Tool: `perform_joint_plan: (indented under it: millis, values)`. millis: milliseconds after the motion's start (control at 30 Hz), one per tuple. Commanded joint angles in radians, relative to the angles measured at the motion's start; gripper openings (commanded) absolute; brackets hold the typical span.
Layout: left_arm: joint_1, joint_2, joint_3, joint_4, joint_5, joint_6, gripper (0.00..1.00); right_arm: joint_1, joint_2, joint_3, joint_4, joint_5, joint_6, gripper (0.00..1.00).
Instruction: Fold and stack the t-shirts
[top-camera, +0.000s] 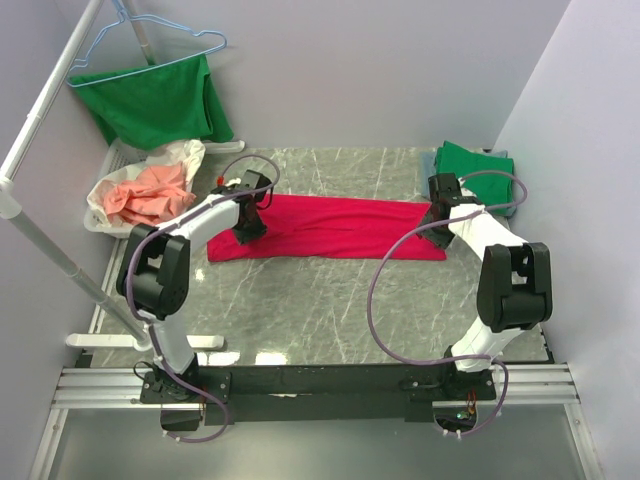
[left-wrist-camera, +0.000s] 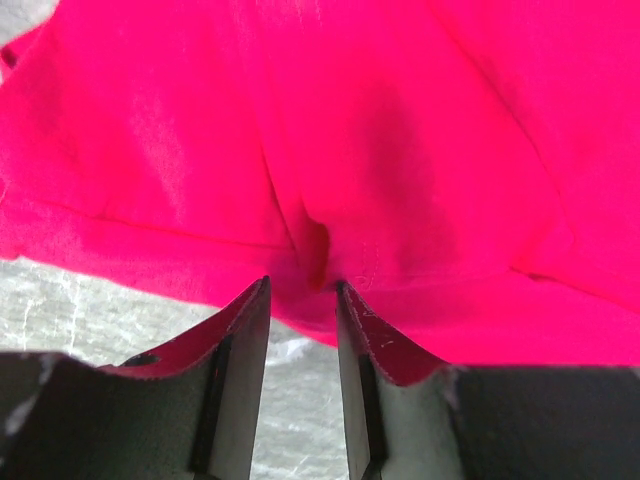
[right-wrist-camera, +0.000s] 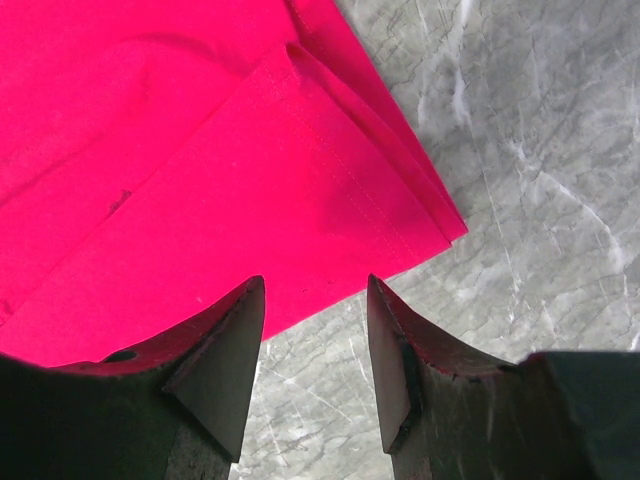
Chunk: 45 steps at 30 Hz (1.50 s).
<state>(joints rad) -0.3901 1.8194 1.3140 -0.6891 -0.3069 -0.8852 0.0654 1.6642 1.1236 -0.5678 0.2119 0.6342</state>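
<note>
1. Cotton, soft and plain: the crimson-red t-shirt (top-camera: 325, 228) is seen folded into a long, flat band and laid across the middle of the grey-veined, marble-patterned table (top-camera: 330, 310).
2. At the band's left end, the near hem is being closed on by the left gripper (left-wrist-camera: 303, 285). A small pucker of cloth is seen just beyond its dark, narrowly spaced fingers (left-wrist-camera: 245, 340).
3. Over the band's right corner, the right gripper (right-wrist-camera: 315, 285) is held released, its wedge-shaped jaws partly open. The stitched hem below them lies smooth in stacked layers.
4. At the far right corner of the table, the grass-green t-shirt (top-camera: 473, 163) is shown folded square on top of the grey t-shirt (top-camera: 515, 203), just beyond the right gripper.
5. At far left, a green cloth (top-camera: 150, 105) is draped over a pale blue wire hanger (top-camera: 150, 63). Below it, a crumpled peach cloth (top-camera: 150, 195) is heaped in a white basket (top-camera: 100, 222).
</note>
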Motion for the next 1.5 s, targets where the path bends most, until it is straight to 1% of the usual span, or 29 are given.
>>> perform_joint_plan:
  millis: [0, 267, 433, 567, 600, 667, 700, 767, 800, 833, 867, 900, 1000, 1167, 1467]
  values:
    - [-0.004, 0.040, 0.067, 0.014, -0.044, -0.011, 0.38, 0.005, -0.054, 0.005, 0.013, 0.015, -0.004, 0.52]
    - [-0.004, 0.092, 0.139, 0.008, -0.061, -0.009, 0.37, 0.005, -0.058, -0.001, 0.009, 0.015, -0.008, 0.52]
    - [-0.004, 0.116, 0.195, -0.021, -0.074, -0.009, 0.31, 0.004, -0.057, -0.001, 0.006, 0.015, -0.008, 0.51]
    - [-0.004, 0.104, 0.203, -0.013, -0.072, -0.003, 0.26, 0.005, -0.054, -0.004, 0.006, 0.020, -0.008, 0.51]
    - [-0.004, 0.104, 0.203, -0.013, -0.072, -0.001, 0.21, 0.005, -0.052, -0.002, 0.005, 0.021, -0.007, 0.51]
    - [-0.004, 0.118, 0.209, -0.020, -0.066, 0.002, 0.15, 0.005, -0.049, 0.002, 0.003, 0.023, -0.007, 0.50]
    - [-0.004, 0.123, 0.212, -0.021, -0.064, -0.001, 0.07, 0.005, -0.049, 0.001, 0.002, 0.023, -0.007, 0.50]
    - [-0.004, 0.127, 0.209, -0.026, -0.061, -0.003, 0.01, 0.004, -0.046, 0.005, -0.001, 0.024, -0.010, 0.50]
    - [-0.004, 0.126, 0.208, -0.023, -0.058, -0.001, 0.01, 0.004, -0.046, 0.004, -0.001, 0.024, -0.011, 0.50]
    - [-0.004, 0.124, 0.203, -0.024, -0.055, -0.001, 0.04, 0.005, -0.050, 0.005, -0.003, 0.024, -0.011, 0.50]
    - [-0.004, 0.118, 0.203, -0.030, -0.058, -0.001, 0.09, 0.005, -0.049, 0.005, -0.001, 0.024, -0.011, 0.50]
    - [-0.004, 0.113, 0.202, -0.029, -0.060, -0.001, 0.19, 0.005, -0.049, 0.004, 0.002, 0.024, -0.013, 0.50]
    - [-0.004, 0.090, 0.195, -0.033, -0.064, 0.005, 0.25, 0.005, -0.047, -0.001, 0.003, 0.020, -0.011, 0.50]
    - [-0.004, 0.080, 0.188, -0.050, -0.063, 0.000, 0.29, 0.005, -0.047, -0.007, 0.003, 0.021, -0.008, 0.50]
    - [-0.006, 0.095, 0.146, -0.056, -0.032, -0.020, 0.29, 0.004, -0.049, 0.002, -0.001, 0.027, -0.013, 0.50]
